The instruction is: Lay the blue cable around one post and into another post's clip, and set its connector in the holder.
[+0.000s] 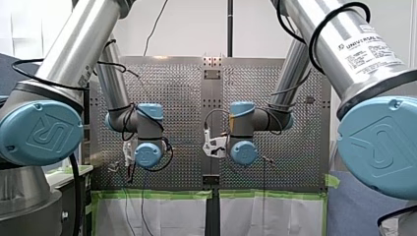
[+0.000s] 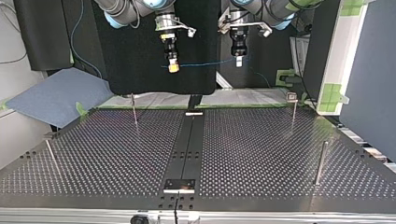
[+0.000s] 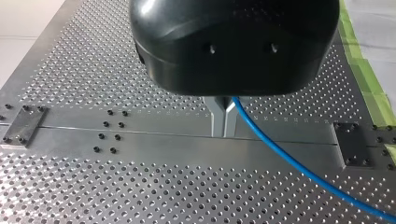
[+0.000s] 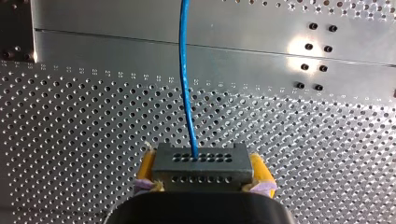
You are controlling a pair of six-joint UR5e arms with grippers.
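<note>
Above the perforated table [image 2: 261, 154], my right gripper [image 4: 204, 169] clamps connector [image 4: 201, 161], left gripper [image 3: 223, 117] seemingly pinching blue cable [image 4: 184, 56].

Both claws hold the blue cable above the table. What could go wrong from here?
1. The blue cable runs nearly straight between my left claw and my right claw. Moving apart could pull it through the shut left claw, or twist the connector in the yellow pads.
2. The posts are thin, so the cable may miss or snag one when lowered.
</note>
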